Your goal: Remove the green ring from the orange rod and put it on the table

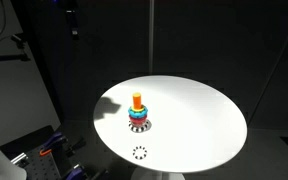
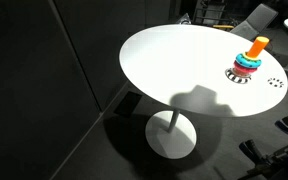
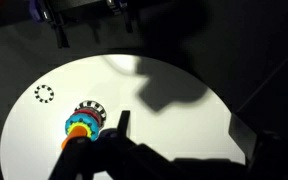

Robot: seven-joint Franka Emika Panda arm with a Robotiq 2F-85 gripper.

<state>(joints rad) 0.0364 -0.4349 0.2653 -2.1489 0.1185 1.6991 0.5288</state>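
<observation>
The orange rod (image 1: 137, 100) stands upright on its black-and-white base on the white table (image 1: 199, 115), with a stack of coloured rings (image 1: 138, 117) around its foot. Red and cyan rings show; I cannot pick out the green ring at this size. The rod (image 2: 258, 45) stands towards the robot's side of the table. In the wrist view the gripper (image 3: 184, 135) is open and empty, high above the table (image 3: 174, 130). The ring stack (image 3: 82, 122) lies far below the gripper. The gripper is partly in sight at the top left of the first exterior view, and out of sight in the second.
A small dashed black-and-white circle (image 1: 140, 153) lies flat on the table near the toy, and shows in the wrist view (image 3: 45, 94) too. The arm's shadow (image 3: 169, 95) falls across the table. Dark floor and equipment surround the table.
</observation>
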